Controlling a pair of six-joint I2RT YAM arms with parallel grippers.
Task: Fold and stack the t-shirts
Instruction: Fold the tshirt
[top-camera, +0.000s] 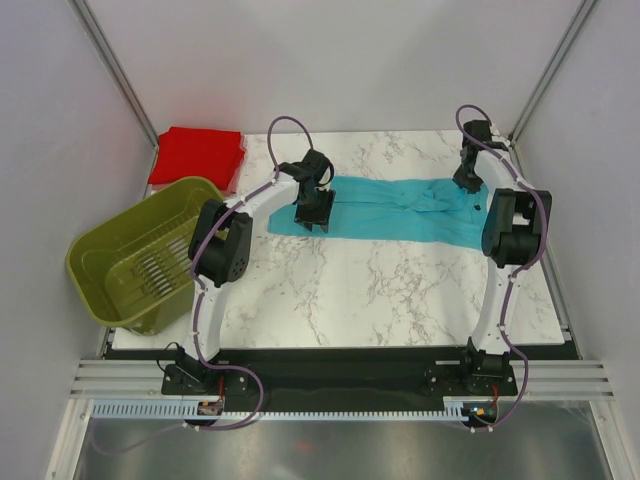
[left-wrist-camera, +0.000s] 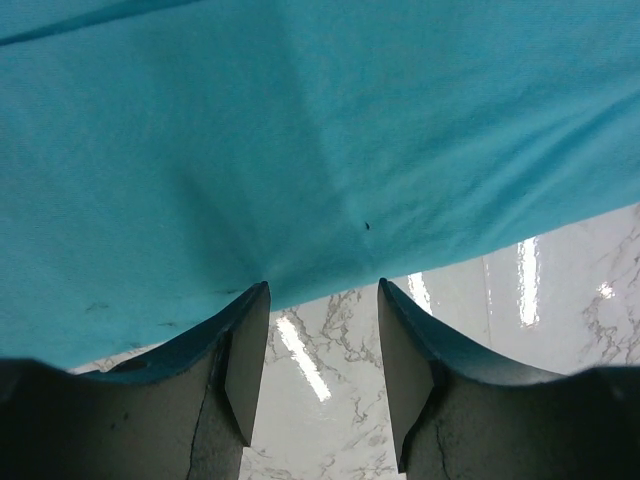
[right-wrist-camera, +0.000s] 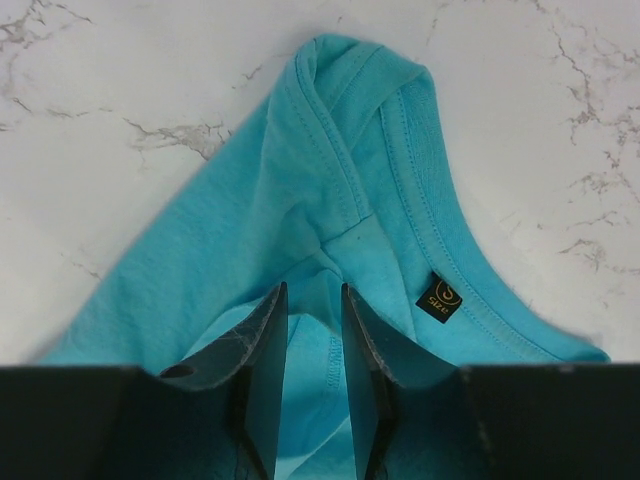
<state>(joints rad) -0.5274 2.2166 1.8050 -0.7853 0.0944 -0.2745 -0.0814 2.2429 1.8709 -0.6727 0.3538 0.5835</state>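
Place: a robot lab test cell, not a home.
Bench: marble-pattern table beneath the left gripper and right gripper.
Walls: plain white panels on aluminium posts, beyond and to either side of both grippers.
Mounting: aluminium rails nearer than the grippers, carrying bolted arm bases and purple cables.

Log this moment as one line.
left gripper open at turquoise shirt edge | right gripper straddling its neck, grip unclear | red shirt folded
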